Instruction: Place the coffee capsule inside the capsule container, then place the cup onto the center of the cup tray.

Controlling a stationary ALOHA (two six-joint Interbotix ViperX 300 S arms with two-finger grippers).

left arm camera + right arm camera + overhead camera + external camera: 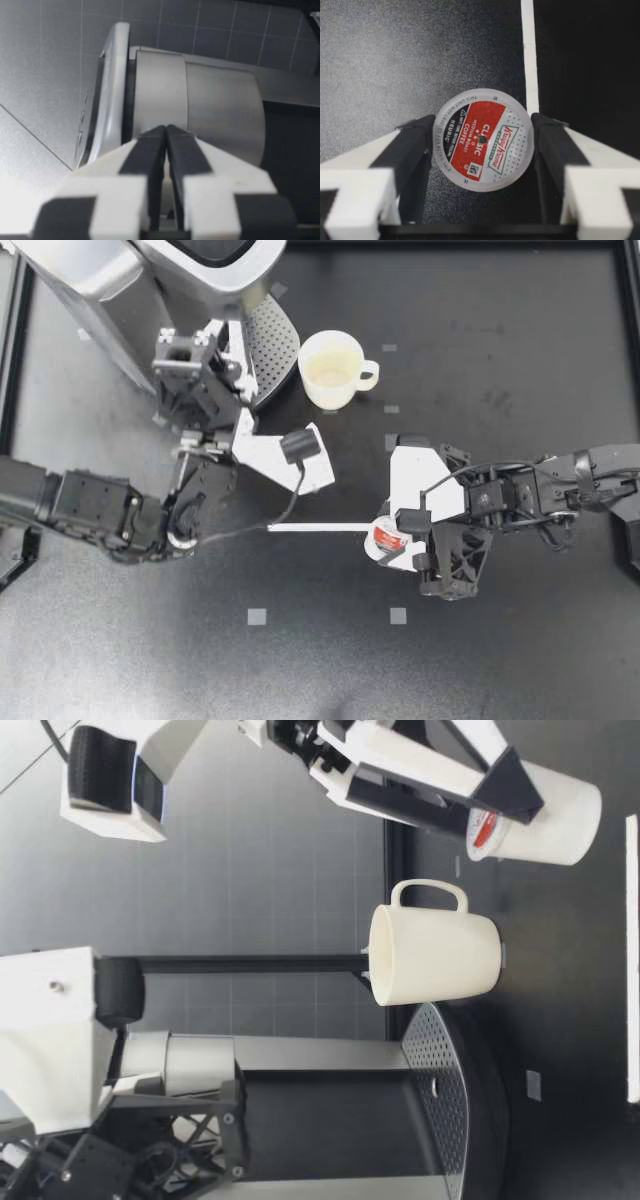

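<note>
The big silver coffee machine, in the left far corner of the black desk, is judged the goal of the step in hand. The carry there should go level, lid up, swinging clear of the cream handled cup, which stands on the desk just beside the round perforated cup tray. The right arm stretches in from the right, its right hand pinching the small white, red-lidded coffee capsule by the rim from both sides, well apart from the machine; the left arm bends toward the machine's front, its left hand pressed together and empty.
</note>
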